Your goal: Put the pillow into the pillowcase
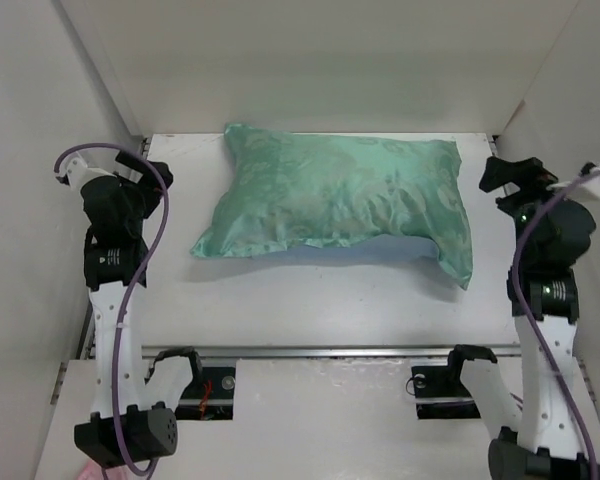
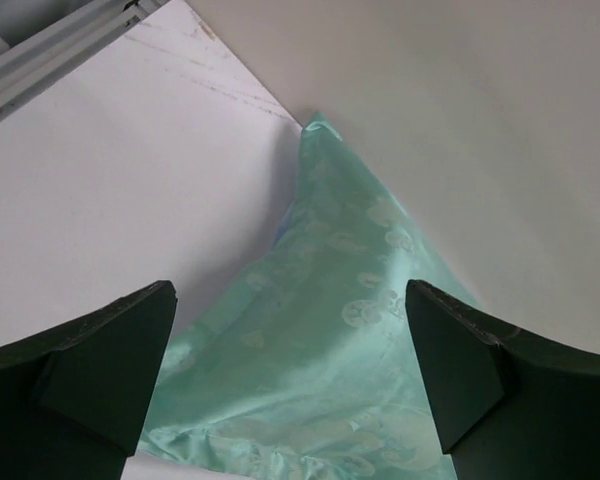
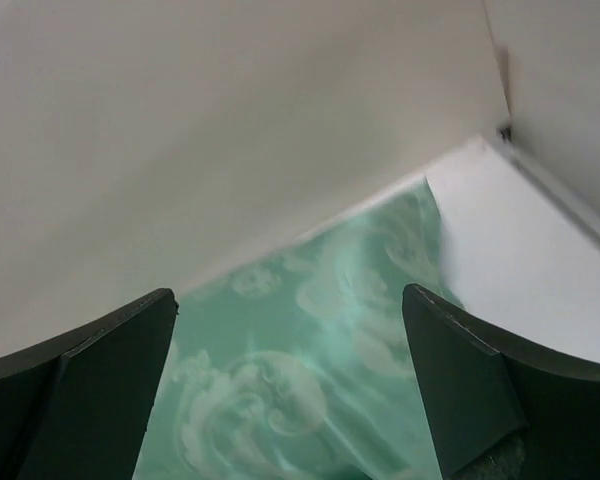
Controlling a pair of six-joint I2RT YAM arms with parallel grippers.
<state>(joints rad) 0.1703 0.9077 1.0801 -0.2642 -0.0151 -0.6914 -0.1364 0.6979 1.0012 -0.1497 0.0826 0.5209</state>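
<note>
Mint-green satin face up, the pillowcase lies plump across the far middle of the white table. Its far edge runs along the foot of the back wall. Its near-left corner tapers flat toward the left arm, and its near-right corner droops toward the right arm. A sliver of light blue shows under the near edge. The pillow itself cannot be made out.

A broad bare strip of tabletop separates the case's near edge from the metal rail at the front. Narrower bare strips flank it on both sides.

The left gripper hovers off the case's left end, fingers spread wide and pinching nothing, with the green fabric seen between them. The right gripper hangs near the right end, also splayed and empty, looking down on the satin's swirl pattern where it meets the wall.

White panels close in the workspace: the left side wall and the right side wall stand just outside each arm. A purple cable loops down the left arm, beside its elbow.
</note>
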